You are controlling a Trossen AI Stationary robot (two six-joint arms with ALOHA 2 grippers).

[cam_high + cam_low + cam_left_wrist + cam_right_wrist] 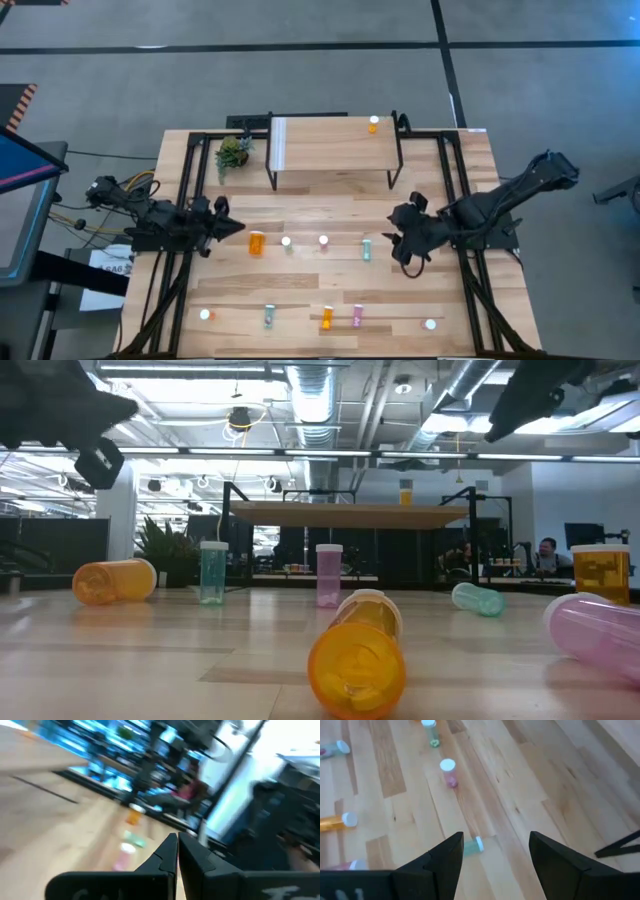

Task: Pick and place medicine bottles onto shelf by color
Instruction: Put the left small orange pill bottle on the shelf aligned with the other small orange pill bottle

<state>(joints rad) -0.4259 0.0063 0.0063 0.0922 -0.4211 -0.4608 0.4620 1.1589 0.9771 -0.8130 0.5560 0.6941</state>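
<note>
The shelf (330, 150) stands at the table's far side with one small orange bottle (374, 124) on its right end. My right gripper (392, 240) hovers open above a teal bottle (472, 845) that lies on its side on the table; its fingers stand apart above it and touch nothing. My left gripper (235, 228) is shut and empty, in the air just left of a large orange bottle (257, 243) that lies on its side. A teal bottle (213, 572) and a pink bottle (329, 575) stand upright between them.
A row of bottles sits near the front edge: a white-capped one (205, 315), teal (268, 318), orange (326, 319), pink (357, 316) and another white-capped one (430, 324). A small green plant (233, 152) stands left of the shelf. A person sits in the room behind (545, 550).
</note>
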